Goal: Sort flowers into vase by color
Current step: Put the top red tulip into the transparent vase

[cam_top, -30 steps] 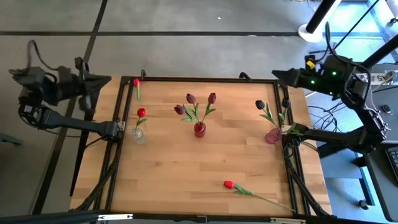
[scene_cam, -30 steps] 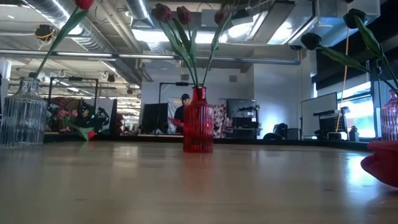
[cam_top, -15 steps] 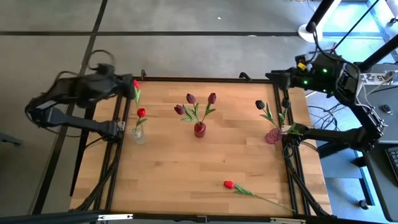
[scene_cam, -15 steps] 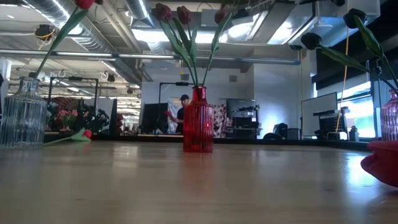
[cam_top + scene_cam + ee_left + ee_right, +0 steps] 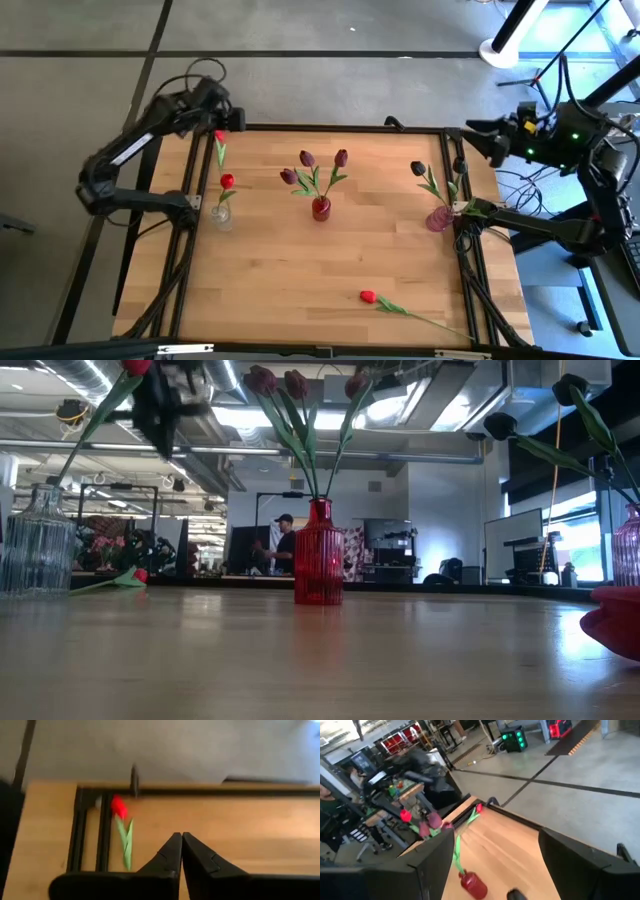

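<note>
The left end effector (image 5: 222, 118) is held over the far left corner of the bench (image 5: 330, 265), a pale plank surface of jointed wood edged by a black metal frame. In the left wrist view its two dark, wedge-shaped fingers (image 5: 172, 855) are pressed tip to tip, and nothing is gripped between them. Just beside this end effector, a loose red tulip (image 5: 219, 140) is laid flat against the frame rail, its small bud followed by a thin green stem and narrow leaf. Nearer the front of the bench from there, a clear ribbed glass vase (image 5: 222, 216) is seen with one red tulip (image 5: 227, 181) standing in it.

At the middle of the bench a red ribbed vase (image 5: 321, 208) is set, holding three maroon-purple tulips (image 5: 307, 159) fanned on slender stems.

The right end effector (image 5: 470, 131) is held just beyond the far right corner of the bench; its broad dark fingers (image 5: 427, 865) are spread wide in the right wrist view, with nothing between them. Near it, by the right rail, a pink glass vase (image 5: 438, 219) is seen with two near-black tulips (image 5: 418, 168) leaning out. Well apart from both end effectors, another red tulip (image 5: 368, 296) is lying on the front of the bench, its long stem trailing toward the right corner.
</note>
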### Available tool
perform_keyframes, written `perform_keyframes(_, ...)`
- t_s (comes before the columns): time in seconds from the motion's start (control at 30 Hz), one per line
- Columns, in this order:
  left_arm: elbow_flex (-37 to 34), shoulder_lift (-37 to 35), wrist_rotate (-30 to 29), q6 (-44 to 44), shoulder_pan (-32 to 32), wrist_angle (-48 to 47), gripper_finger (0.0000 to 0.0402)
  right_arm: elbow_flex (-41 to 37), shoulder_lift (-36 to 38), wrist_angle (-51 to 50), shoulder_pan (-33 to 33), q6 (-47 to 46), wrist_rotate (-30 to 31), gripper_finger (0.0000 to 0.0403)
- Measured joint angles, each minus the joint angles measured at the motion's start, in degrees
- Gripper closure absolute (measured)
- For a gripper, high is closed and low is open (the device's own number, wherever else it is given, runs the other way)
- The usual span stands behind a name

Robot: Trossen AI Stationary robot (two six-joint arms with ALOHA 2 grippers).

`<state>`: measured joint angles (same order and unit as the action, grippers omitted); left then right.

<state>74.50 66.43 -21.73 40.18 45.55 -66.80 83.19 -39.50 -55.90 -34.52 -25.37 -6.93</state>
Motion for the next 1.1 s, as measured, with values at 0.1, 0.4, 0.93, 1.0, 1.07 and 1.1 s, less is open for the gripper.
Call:
perform_keyframes(0.1, -1.51, 4.34, 4.26, 0.10, 4.31, -1.93, 0.0365, 0.01, 1.05, -2.53, 0.00, 0.07, -1.29, 0.0114)
perform_keyframes(0.4, -8.53, 12.50, 11.89, 3.54, 5.96, -2.24, 0.0273, -0.01, 0.69, -6.66, 0.00, 1.35, -4.73, 0.0114)
perform_keyframes(0.93, -20.94, 24.94, 3.87, 15.32, 13.93, 14.05, 0.0239, -0.03, 0.28, -6.87, 0.00, 4.62, -1.66, 0.0114)
perform_keyframes(1.0, -21.01, 27.48, 2.14, 17.33, 13.91, 13.97, 0.0239, -0.03, 0.31, -7.16, 0.00, 4.67, -1.61, 0.0114)
perform_keyframes(1.07, -20.96, 29.67, 0.81, 18.86, 13.91, 14.13, 0.0239, -0.03, 0.25, -7.66, 0.00, 4.67, -1.63, 0.0114)
perform_keyframes(1.1, -20.81, 30.60, -0.33, 20.12, 13.60, 14.09, 0.0239, -0.03, 0.25, -7.71, 0.00, 4.67, -1.63, 0.0114)
